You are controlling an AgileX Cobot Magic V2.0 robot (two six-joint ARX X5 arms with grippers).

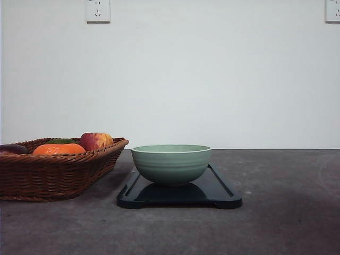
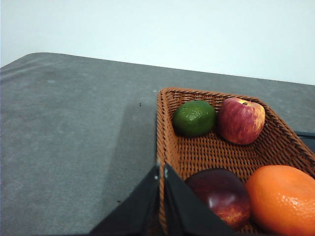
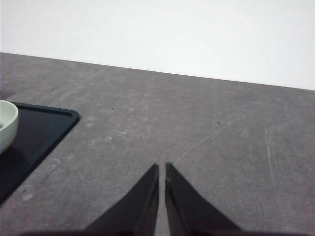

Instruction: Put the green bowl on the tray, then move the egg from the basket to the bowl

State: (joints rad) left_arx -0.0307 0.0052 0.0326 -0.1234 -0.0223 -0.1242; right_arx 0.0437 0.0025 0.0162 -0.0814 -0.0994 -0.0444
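Sitting mid-tray [image 1: 223, 191], green bowl [image 1: 171, 163], rims bare.

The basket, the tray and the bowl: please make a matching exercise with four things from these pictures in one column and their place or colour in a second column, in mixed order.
Column 1:
1. green bowl
2. lime
3. tray
4. basket

Column 2:
A. glossy black, flat on the table
B. dark green, lying in a corner of the basket beside the apple
C. standing upright on the tray
D. brown wicker, to the left of the tray in the front view

Pairs: 1-C, 2-B, 3-A, 4-D
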